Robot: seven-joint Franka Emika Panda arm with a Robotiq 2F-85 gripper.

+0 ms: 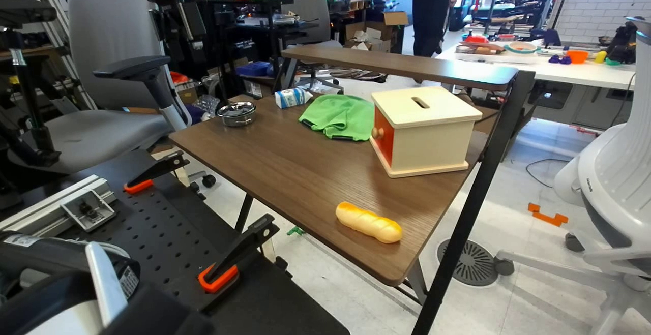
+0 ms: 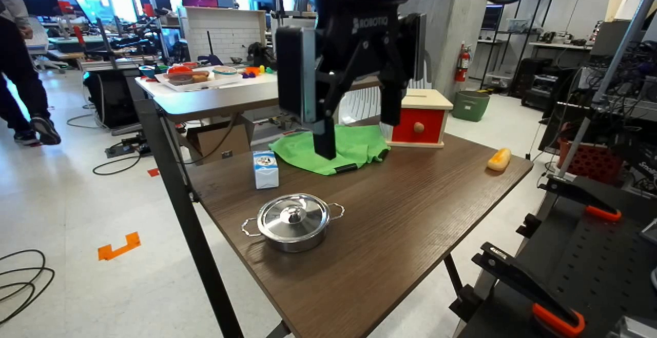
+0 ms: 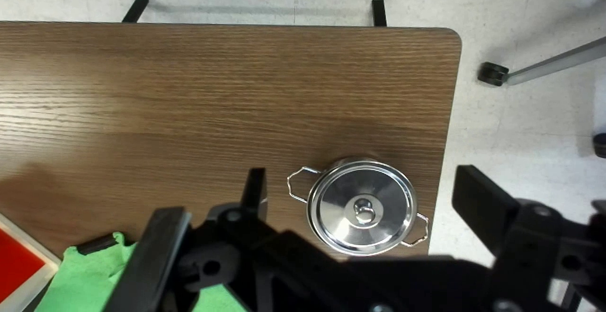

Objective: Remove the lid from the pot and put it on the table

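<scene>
The silver pot (image 2: 297,246) stands upright on the brown table (image 2: 400,225) near one end, with a wire handle on each side. It also shows in an exterior view as a small pot (image 1: 238,120) at the far left corner. The shiny round lid (image 2: 279,222) with a knob sits on the pot; it also shows in the wrist view (image 3: 338,198). My gripper (image 2: 358,132) is open and empty, above the table and apart from the lid. In the wrist view the pot and lid appear between the fingers of the gripper (image 3: 363,193).
A blue and white carton (image 2: 266,170) stands near the pot. A green cloth (image 2: 354,143) lies beside a wooden box (image 1: 427,136) with a red front. A toy bread loaf (image 1: 368,222) lies at the other end. A black table with clamps (image 1: 239,256) stands alongside.
</scene>
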